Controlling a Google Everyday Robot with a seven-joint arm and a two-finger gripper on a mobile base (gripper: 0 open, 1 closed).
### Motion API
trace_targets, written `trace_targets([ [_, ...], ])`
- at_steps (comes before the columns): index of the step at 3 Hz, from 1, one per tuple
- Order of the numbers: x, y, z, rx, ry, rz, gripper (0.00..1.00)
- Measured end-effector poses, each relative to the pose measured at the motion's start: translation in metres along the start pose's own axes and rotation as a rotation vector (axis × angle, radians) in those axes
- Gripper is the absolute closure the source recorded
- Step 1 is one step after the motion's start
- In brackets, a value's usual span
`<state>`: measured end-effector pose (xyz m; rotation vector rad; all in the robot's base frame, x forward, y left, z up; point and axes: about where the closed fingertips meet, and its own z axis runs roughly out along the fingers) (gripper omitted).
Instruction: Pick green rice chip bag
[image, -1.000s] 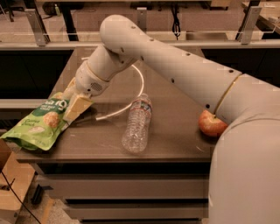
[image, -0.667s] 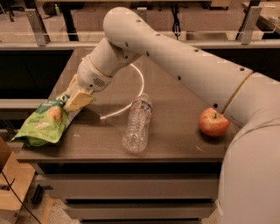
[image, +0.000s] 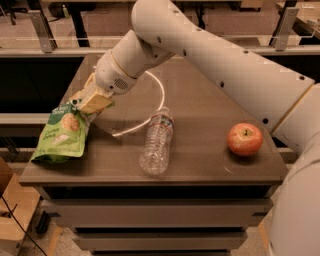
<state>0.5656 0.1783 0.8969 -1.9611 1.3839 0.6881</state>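
Since a second ago, your green rice chip bag (image: 61, 134) has lifted and now hangs nearly upright at the table's (image: 200, 165) 9 o'clock edge. You see the gripper (image: 93, 103) at the bag's 1 o'clock corner, jaws clenched on its top edge. Toward 6 o'clock lies a water bottle (image: 156, 141), with a white cable (image: 163, 97) arcing behind it. An apple (image: 245, 139) sits at 3 o'clock.

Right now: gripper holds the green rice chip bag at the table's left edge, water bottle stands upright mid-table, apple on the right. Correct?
Not quite: the water bottle lies on its side mid-table, not upright; the camera view shows it. The rest holds: gripper holding the green rice chip bag at the table's left edge, apple on the right.
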Motion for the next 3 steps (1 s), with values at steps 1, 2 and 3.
trace_targets([
  [1,-0.018,-0.015,-0.042,0.075,-0.010,-0.033,1.00],
  [2,-0.040,-0.035,-0.090,0.152,0.011,-0.076,1.00],
  [3,-0.047,-0.040,-0.098,0.171,0.000,-0.085,1.00],
])
